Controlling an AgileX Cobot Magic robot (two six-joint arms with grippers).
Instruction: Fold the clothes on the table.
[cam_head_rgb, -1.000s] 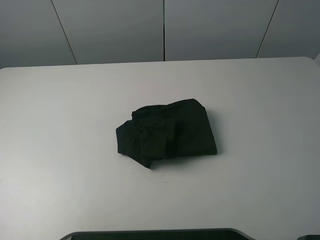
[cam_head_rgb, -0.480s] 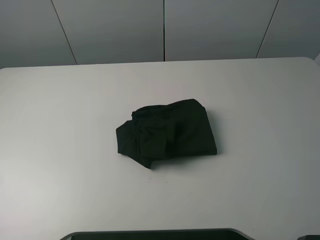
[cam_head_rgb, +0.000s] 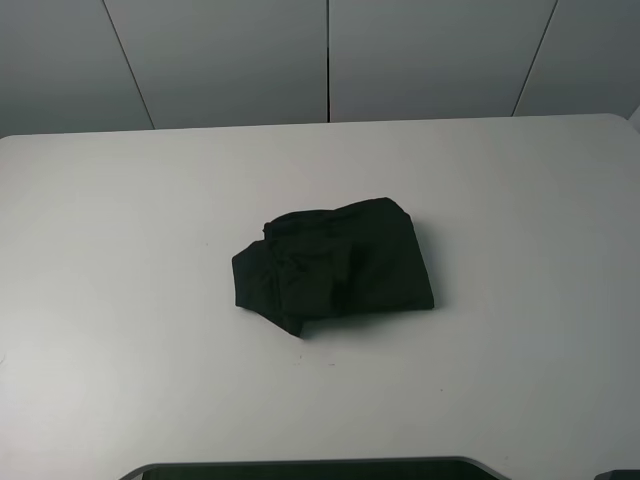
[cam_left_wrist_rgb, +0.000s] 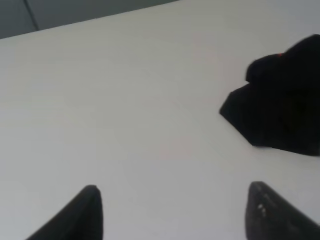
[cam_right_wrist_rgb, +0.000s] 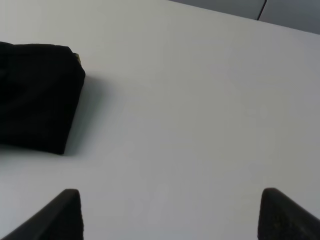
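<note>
While both claws hang spread and empty over the white surface (cam_head_rgb: 120, 300), the black T-shirt (cam_head_rgb: 335, 265) lies bundled ahead, between them: inward of left claw (cam_left_wrist_rgb: 172, 210), inward of right claw (cam_right_wrist_rgb: 170, 212), touching neither.

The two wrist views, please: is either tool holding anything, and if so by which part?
Nothing is held. The left tool and right tool are open over bare white table, apart from the crumpled black cotton T-shirt.

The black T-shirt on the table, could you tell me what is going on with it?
The black T-shirt lies in a compact folded bundle mid-table. Nothing is holding it. The left gripper and right gripper are both open and empty above bare tabletop, clear of the shirt on either side.
</note>
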